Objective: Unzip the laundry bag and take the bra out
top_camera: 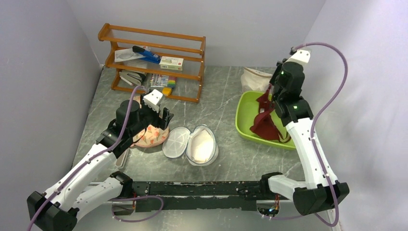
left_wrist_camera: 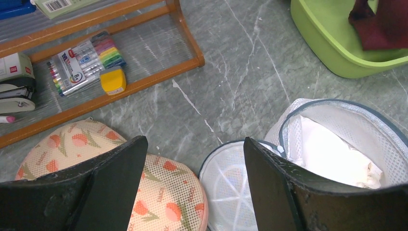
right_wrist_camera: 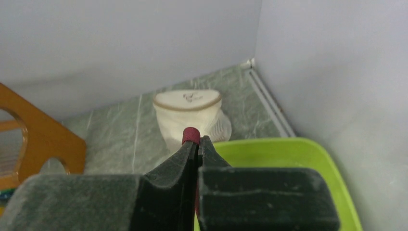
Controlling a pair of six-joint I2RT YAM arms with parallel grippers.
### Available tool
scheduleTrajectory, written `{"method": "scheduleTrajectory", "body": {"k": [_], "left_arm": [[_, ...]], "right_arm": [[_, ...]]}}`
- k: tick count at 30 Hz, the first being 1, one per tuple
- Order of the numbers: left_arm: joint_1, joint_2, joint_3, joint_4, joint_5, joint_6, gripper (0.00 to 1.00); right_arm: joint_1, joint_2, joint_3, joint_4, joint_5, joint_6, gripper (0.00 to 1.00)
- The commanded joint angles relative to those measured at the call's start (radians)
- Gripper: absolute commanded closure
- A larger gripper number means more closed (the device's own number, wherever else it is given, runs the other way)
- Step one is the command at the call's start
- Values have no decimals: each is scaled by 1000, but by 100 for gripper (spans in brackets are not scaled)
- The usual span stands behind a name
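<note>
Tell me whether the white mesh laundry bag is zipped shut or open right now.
Open. The laundry bag lies on the table with its two halves spread side by side, insides facing up.

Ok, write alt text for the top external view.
The right gripper holds the maroon bra hanging over a green tray at the right. In the middle the white laundry bag lies open, and the open left gripper hovers over a peach floral item beside it.
</note>
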Motion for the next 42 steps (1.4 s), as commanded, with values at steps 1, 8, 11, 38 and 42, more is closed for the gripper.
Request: {"method": "scheduleTrajectory", "body": {"k": [1, 8, 11, 38, 42], "left_arm": [[-6, -16, 15, 36, -16, 14, 16], [-6, -28, 6, 40, -30, 12, 15], [-8, -19, 9, 38, -27, 12, 16], [-13, 1, 12, 31, -12, 16, 16], [-14, 10, 14, 32, 18, 16, 15]], "right_arm": [[-6, -25, -114, 7, -79, 116, 100], [-6, -21, -305, 14, -89, 217, 100], [-8, -2, -363, -6, 49, 277, 100], [-270, -106, -471, -30, -184, 424, 38], [-267, -94, -446, 56, -626, 334, 34]]}}
